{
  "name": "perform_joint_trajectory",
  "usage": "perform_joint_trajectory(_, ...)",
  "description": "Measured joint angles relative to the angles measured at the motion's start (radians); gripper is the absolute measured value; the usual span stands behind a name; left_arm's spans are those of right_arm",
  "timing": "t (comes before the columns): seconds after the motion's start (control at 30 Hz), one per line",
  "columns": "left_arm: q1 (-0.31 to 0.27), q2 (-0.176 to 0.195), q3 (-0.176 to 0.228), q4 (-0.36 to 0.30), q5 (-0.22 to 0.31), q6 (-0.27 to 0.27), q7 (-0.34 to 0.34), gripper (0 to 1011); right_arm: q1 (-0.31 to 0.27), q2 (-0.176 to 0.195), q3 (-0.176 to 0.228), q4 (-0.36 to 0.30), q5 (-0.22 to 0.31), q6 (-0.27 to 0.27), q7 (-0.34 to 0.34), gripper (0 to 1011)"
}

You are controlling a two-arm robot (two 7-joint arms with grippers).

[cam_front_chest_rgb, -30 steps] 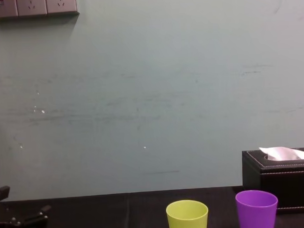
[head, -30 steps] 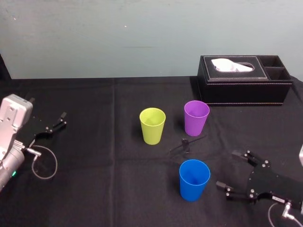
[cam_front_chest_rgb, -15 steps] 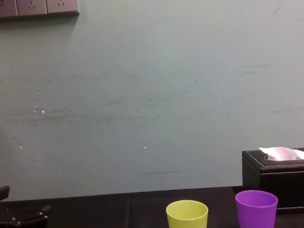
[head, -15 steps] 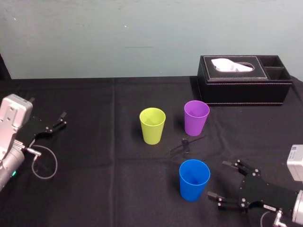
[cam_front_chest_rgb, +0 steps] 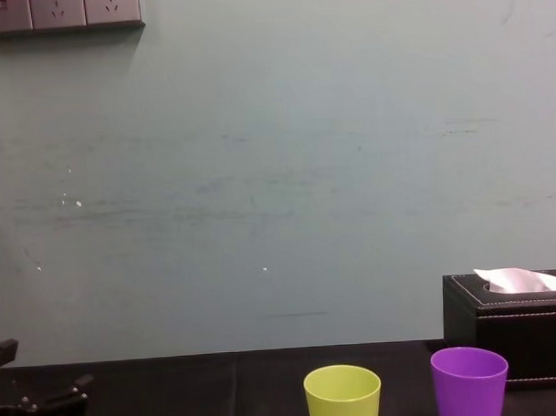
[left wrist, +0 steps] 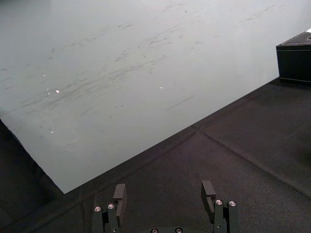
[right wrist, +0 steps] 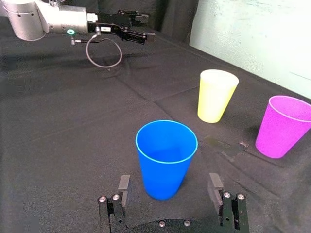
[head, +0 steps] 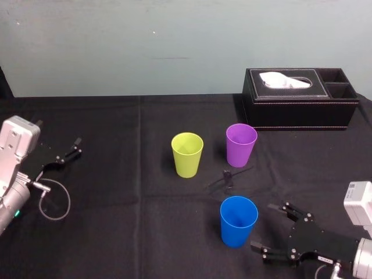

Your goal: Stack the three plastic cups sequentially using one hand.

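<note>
Three plastic cups stand upright and apart on the black cloth. The yellow-green cup (head: pixel 187 154) (right wrist: pixel 217 94) (cam_front_chest_rgb: pixel 342 393) and the purple cup (head: pixel 241 145) (right wrist: pixel 285 125) (cam_front_chest_rgb: pixel 469 382) are side by side in the middle. The blue cup (head: pixel 238 221) (right wrist: pixel 166 158) is nearer to me. My right gripper (head: pixel 263 226) (right wrist: pixel 169 187) lies low just right of the blue cup, open, its fingers (right wrist: pixel 215 187) wide of the cup's sides and not touching it. My left gripper (head: pixel 75 146) (left wrist: pixel 164 190) (right wrist: pixel 138 26) rests open at the far left.
A black leather tissue box (head: pixel 299 97) (cam_front_chest_rgb: pixel 510 323) stands at the back right, behind the purple cup. A small dark wrinkle or scrap (head: pixel 229 177) lies on the cloth between the purple and blue cups. A cable loop (head: pixel 55 200) hangs by the left arm.
My right gripper has slid left and nearer to me, closing in on the blue cup with its fingers still wide. The cups and the left arm have not moved.
</note>
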Motion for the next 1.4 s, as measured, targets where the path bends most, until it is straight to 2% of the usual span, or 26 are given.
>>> perform_joint_trajectory(1.4, 0.000, 0.000, 0.000, 0.000, 0.000, 0.000, 0.000, 1010, 0.064, -0.032, -0.043, 0.024, 0.043, 0.041, 0.020, 1000)
